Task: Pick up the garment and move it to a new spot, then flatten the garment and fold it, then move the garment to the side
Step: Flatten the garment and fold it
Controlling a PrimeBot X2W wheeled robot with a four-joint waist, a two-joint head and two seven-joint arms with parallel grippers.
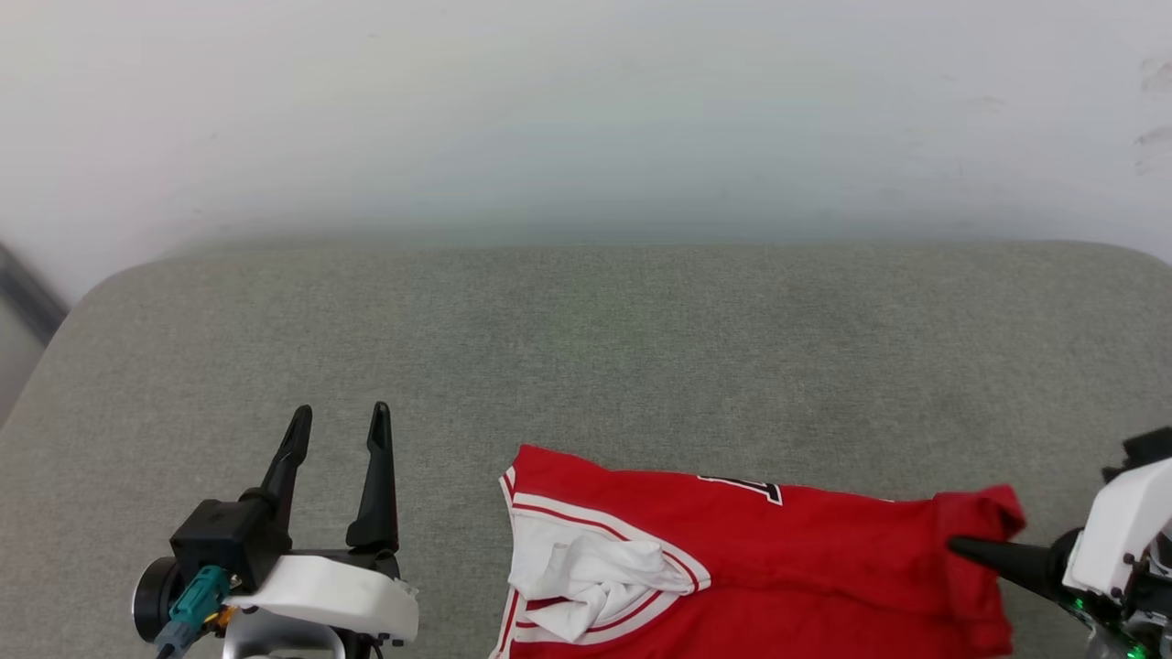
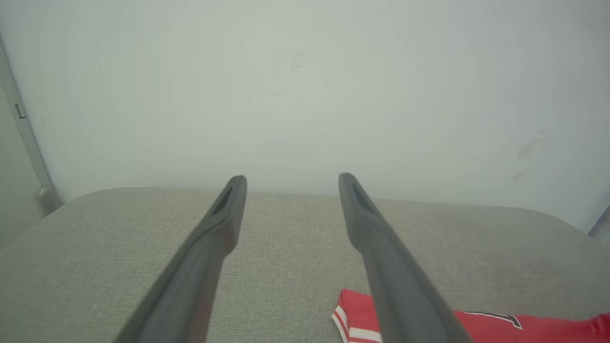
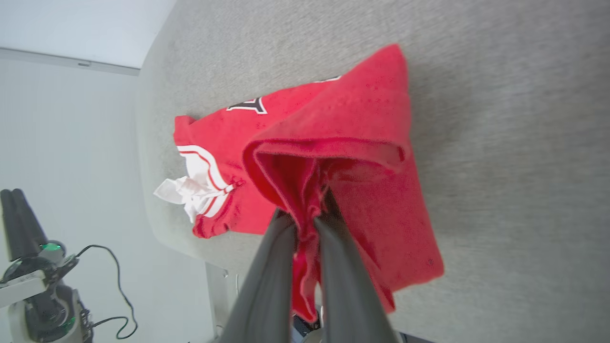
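Surface: grey woven pad (image 1: 641,348) with rounded far corners, butted against a plain pale wall (image 1: 586,110) that has a few scuff marks on its right side. In the right wrist view a black cable (image 3: 114,286) hangs in the air from the left gripper's arm.

Counts: 1 garment, 2 grippers, 2 dark fingers each.

Left gripper (image 1: 341,412): low left over bare pad, fingers spread wide, nothing between them.

Garment (image 1: 806,558): red, lying at the pad's near edge, centre to right. One white sleeve (image 1: 586,577) is bunched inside the striped trim at its left end. A bit of black lettering (image 1: 746,487) shows at the far edge.

Right gripper (image 1: 961,549): at the garment's right end, fingers pinched on the red hem, which is bunched and folded over there.
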